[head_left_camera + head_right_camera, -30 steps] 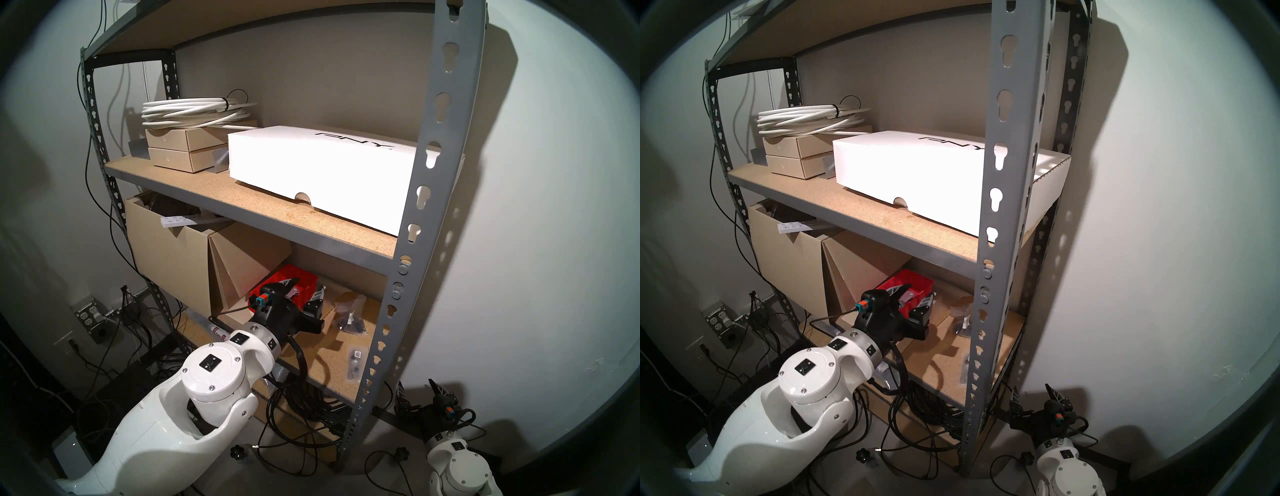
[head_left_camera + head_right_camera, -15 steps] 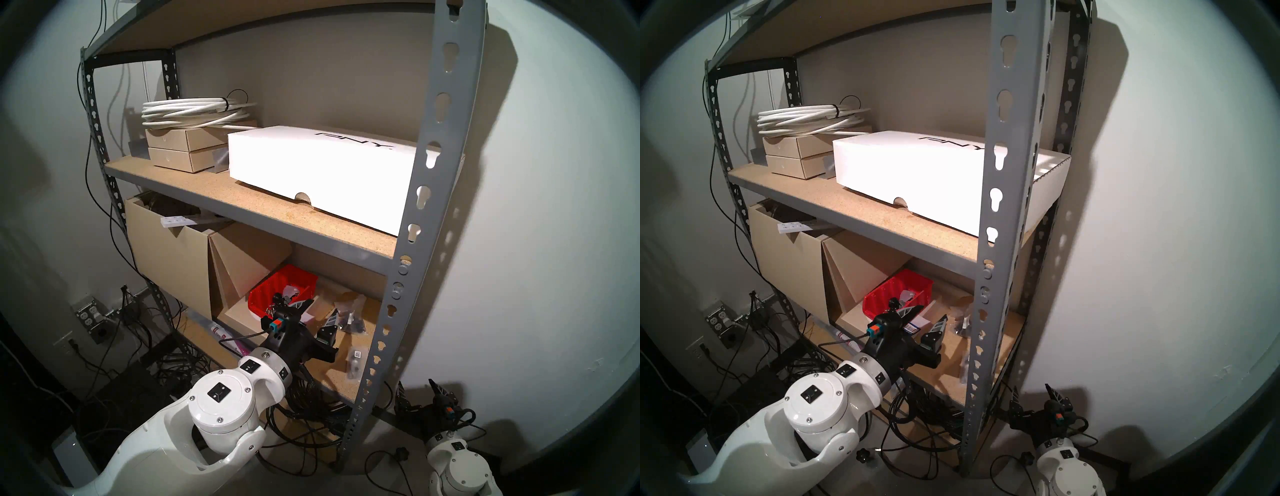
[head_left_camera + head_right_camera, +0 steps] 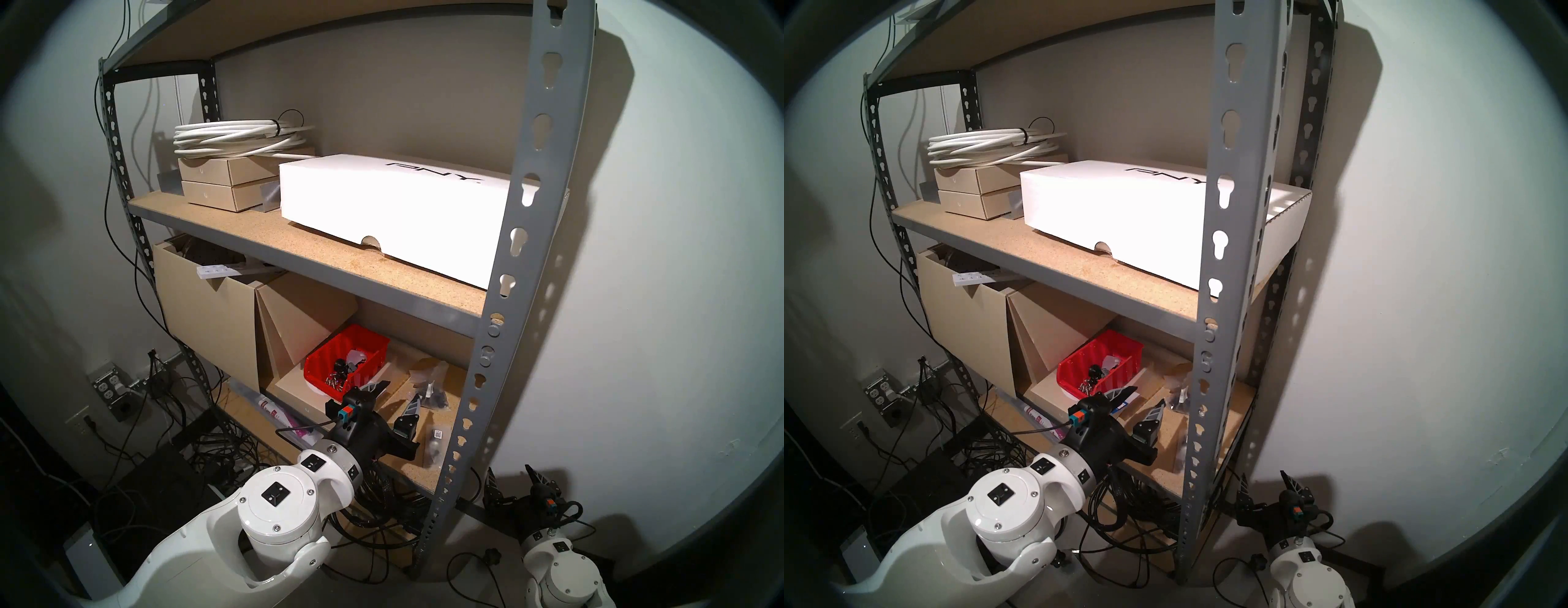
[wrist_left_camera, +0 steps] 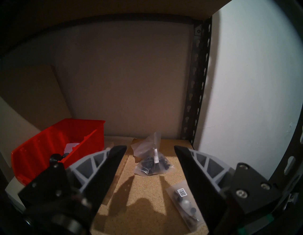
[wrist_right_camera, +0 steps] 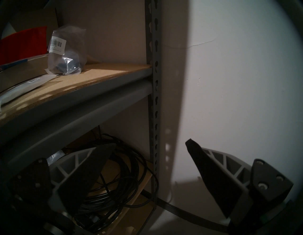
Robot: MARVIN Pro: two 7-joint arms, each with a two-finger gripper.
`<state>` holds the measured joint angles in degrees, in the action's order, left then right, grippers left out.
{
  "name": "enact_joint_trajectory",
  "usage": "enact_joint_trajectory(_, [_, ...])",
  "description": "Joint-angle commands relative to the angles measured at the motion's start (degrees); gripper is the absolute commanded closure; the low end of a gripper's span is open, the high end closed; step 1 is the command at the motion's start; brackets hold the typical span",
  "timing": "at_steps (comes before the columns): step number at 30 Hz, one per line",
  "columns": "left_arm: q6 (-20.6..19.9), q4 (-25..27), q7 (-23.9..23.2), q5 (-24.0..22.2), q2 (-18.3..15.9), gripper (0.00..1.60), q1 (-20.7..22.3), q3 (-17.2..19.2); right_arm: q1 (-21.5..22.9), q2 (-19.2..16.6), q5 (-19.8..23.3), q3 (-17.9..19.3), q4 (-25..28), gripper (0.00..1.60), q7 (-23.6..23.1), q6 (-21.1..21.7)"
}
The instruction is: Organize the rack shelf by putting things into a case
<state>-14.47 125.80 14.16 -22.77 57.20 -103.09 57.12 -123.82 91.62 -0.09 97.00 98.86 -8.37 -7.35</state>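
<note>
Left gripper (image 4: 150,148) hovers over the rack shelf (image 3: 403,450) with its jaws spread and empty — the clear bag of black parts (image 4: 151,164) sits just ahead, the flat labelled packet (image 4: 185,201) beside its right finger, the red bin (image 3: 345,361) alongside; right gripper (image 3: 515,477) hangs agape below

A storage room: a metal rack shelf (image 3: 297,250) with cardboard boxes (image 3: 208,310), a white coiled cable (image 3: 237,138) and cables on the floor (image 3: 373,505).
</note>
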Motion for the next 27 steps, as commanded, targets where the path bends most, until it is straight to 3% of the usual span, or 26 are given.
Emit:
enact_joint_trajectory(1, [0.46,0.84,-0.21,-0.24,0.21,0.30,0.43,0.44,0.03,0.02,0.02,-0.01,1.01,0.00,0.01,-0.07])
enact_joint_trajectory(27, [0.38,0.83,-0.48,-0.07,0.43,0.30,0.27,0.66,0.03,0.02,0.02,-0.01,1.02,0.00,0.01,-0.07])
